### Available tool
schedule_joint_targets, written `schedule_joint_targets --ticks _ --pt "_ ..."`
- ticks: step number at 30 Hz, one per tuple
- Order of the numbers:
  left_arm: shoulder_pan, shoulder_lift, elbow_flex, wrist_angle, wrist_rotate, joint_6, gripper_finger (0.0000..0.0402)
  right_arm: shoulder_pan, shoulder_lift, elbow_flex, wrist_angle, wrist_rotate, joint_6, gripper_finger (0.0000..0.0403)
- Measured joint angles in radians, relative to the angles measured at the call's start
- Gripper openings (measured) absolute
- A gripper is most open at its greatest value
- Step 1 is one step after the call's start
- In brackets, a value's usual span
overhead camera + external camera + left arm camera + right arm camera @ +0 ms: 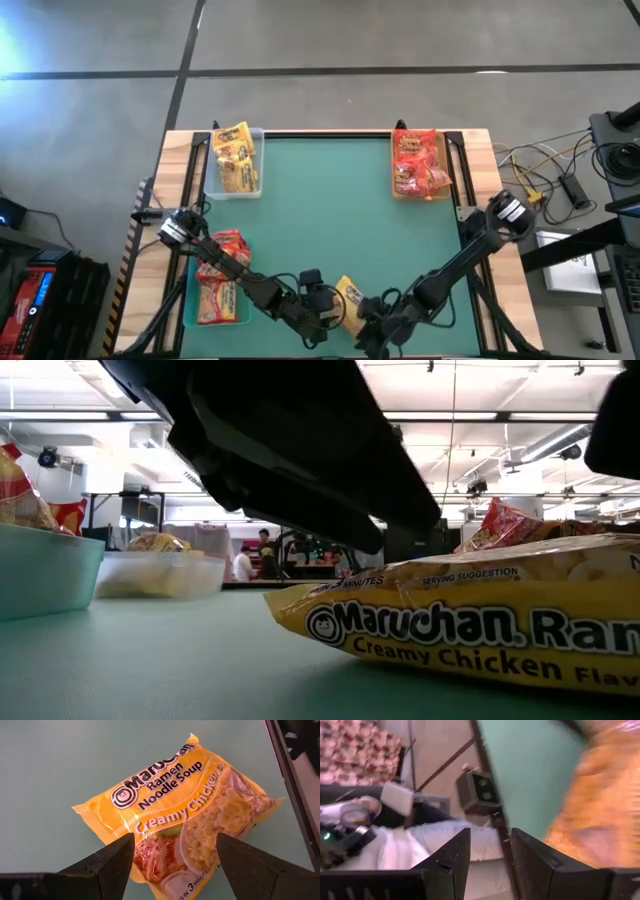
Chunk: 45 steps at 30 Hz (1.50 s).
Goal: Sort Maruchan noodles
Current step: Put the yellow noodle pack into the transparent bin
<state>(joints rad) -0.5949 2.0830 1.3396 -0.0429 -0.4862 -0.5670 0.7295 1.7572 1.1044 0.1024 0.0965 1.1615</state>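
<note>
A yellow crinkly plastic Maruchan Creamy Chicken ramen packet lies flat on the green surface at about 6 o'clock, near the front edge. The left gripper hovers just over it, its two dark fingers set wide apart, one on each side of the packet's near end and not clamped on it. The right gripper sits close beside the packet on its 3 o'clock side, at the surface's front edge; its fingers stand slightly apart with nothing between them.

At 11 o'clock a clear rectangular tray holds more yellow packets. At 1 o'clock a tan tray holds red packets. At 8 o'clock a pale green tray holds red-orange and yellow packets, with the left arm crossing above it.

Across the room, seen from surface level, a person in a white top shows far behind the trays
</note>
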Motion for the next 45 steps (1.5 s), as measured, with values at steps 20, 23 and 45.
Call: schedule_joint_targets --ticks 20,23,45 --pt "0.0 0.0 0.001 0.033 0.027 0.0 0.0264 -0.013 0.08 0.118 -0.417 -0.013 -0.009 0.0132" --pt "0.001 0.0 0.0 0.034 0.026 0.001 0.0264 -0.031 0.077 0.118 -0.473 0.027 -0.054 0.0132" --pt "0.079 -0.003 -0.052 -0.002 0.005 0.115 0.0264 -0.172 0.066 0.118 -0.492 0.061 -0.352 0.0132"
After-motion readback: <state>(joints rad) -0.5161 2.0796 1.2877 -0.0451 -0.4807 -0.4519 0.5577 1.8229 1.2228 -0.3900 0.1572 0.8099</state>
